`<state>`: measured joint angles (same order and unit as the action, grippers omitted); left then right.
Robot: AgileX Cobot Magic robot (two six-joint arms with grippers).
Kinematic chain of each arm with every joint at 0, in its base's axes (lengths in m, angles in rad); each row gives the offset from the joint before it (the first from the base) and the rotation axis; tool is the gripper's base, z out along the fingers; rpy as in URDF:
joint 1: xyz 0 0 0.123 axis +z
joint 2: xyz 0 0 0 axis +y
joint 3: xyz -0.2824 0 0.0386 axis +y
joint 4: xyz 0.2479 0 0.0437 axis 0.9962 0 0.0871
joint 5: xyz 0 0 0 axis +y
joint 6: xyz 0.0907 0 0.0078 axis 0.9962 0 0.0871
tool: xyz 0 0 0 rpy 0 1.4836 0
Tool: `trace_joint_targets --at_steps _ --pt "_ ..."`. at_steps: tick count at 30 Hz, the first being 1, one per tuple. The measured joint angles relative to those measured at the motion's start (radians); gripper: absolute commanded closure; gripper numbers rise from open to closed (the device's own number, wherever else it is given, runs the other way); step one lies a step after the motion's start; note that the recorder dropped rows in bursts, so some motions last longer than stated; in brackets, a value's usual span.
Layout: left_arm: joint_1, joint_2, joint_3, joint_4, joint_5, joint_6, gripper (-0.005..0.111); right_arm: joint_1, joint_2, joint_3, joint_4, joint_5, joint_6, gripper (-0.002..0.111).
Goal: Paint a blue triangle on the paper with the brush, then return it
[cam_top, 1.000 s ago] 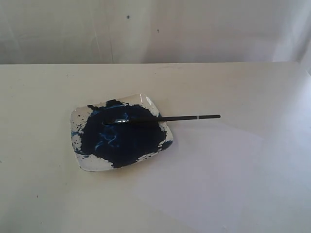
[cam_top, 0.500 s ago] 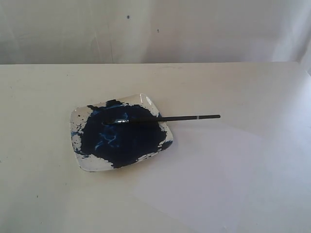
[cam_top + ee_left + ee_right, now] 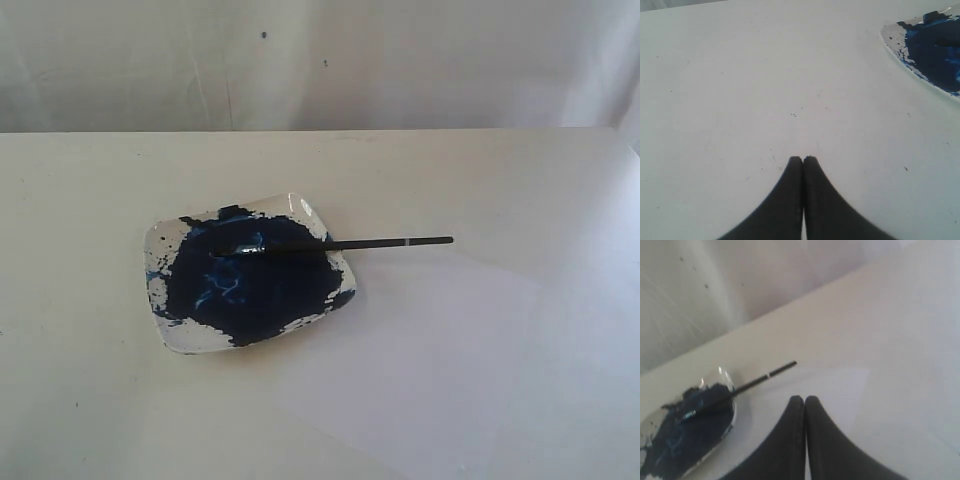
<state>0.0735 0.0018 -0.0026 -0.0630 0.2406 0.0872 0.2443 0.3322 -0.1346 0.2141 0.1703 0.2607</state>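
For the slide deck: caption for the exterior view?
Brush lies across the blue-smeared dish, handle past its rim; paper beside it unpainted.

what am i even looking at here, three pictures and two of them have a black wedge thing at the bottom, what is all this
This is a two-armed robot, and each picture comes from a different camera. The wide shot looks at the table from off the arms; neither arm shows in it. The other two come from cameras on the wrists. The black wedge in each is that arm's gripper: the left gripper and the right gripper, both shut and holding nothing. On the table sits a dish smeared with blue paint. The brush lies with its tip in the paint, handle out over the rim. Beside the dish lies the paper, still blank.
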Motion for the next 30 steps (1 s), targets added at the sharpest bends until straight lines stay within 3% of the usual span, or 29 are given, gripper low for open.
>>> trace_joint_targets --at_steps 2,8,10,19,26,30 --pt "0.0 0.0 0.0 0.0 0.0 0.0 0.107 0.004 0.111 -0.06 0.087 0.065 -0.104 0.108" --pt "0.0 0.0 0.0 0.0 0.0 0.0 0.107 0.086 0.536 -0.278 0.711 0.345 -0.898 0.108" --pt "0.0 0.0 0.0 0.0 0.0 0.0 0.107 0.114 0.626 -0.314 0.795 0.365 -0.996 0.108" --pt "0.0 0.0 0.0 0.0 0.0 0.0 0.107 0.332 0.961 -0.485 0.846 0.185 -1.081 0.108" --pt "0.0 0.0 0.0 0.0 0.0 0.0 0.107 0.369 1.209 -0.73 0.851 0.205 -1.049 0.108" --pt "0.0 0.0 0.0 0.0 0.0 0.0 0.107 0.372 1.246 -0.745 0.86 0.209 -1.043 0.108"
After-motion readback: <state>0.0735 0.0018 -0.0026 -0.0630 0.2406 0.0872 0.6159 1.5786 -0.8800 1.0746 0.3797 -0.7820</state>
